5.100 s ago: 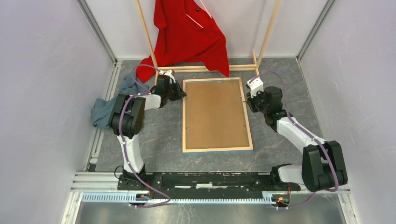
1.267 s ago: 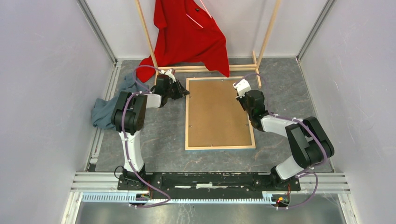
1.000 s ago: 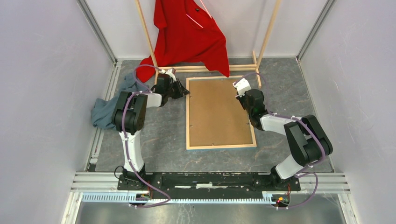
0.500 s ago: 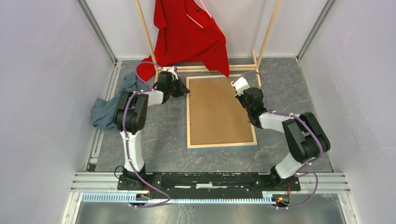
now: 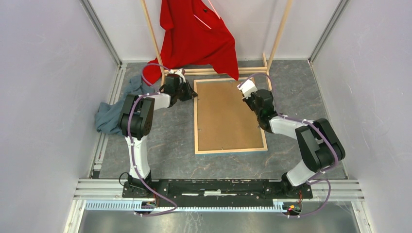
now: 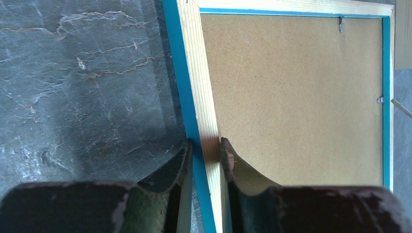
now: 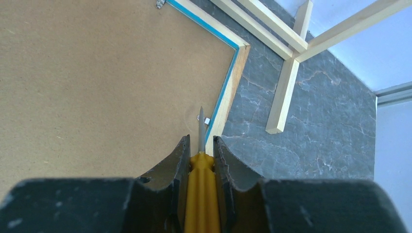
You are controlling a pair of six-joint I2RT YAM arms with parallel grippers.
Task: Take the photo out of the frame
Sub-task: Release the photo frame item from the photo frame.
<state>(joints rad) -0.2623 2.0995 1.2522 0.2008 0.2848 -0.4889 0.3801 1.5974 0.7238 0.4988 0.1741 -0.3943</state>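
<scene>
One frame (image 5: 196, 121) lies back up mid-desk, and its one brown backing board (image 5: 228, 116) is all that shows. The photo is out of sight. The left pincer (image 6: 206, 145) pinches the frame's left rail at about 10 o'clock, one finger on either side of the pale wood. The right pincer (image 7: 200, 143) is over the 1 o'clock corner, clamped on one yellow-handled screwdriver (image 7: 199, 194) whose tip is at a small metal tab (image 7: 206, 120) by the right rail. One more tab shows in the left wrist view. One red garment (image 5: 194, 34) hangs on the wooden rack (image 5: 277, 39) at 12 o'clock. One grey-blue cloth (image 5: 109, 114) lies at 9.
</scene>
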